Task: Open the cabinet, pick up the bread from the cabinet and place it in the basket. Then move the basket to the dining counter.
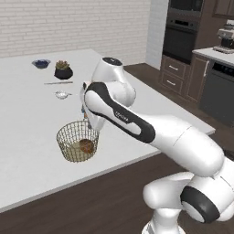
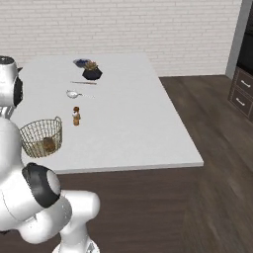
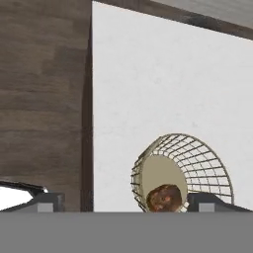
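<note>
Near counter [image 1: 27,183] edge: basket [image 1: 68,135], bread [image 1: 86,146]

Camera layout: two base views, one hand view.
Both base views look forward and down over the dining counter [image 1: 27,128], sharing the basket [image 1: 77,140]; the hand view looks closely down onto both.

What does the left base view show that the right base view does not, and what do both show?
Left base view alone: the coffee machine.

Right base view alone: a small brown bottle standing on the dining counter.

Both: the basket on that counter with the bread inside, the potted plant, the blue bowl and the brick wall.
</note>
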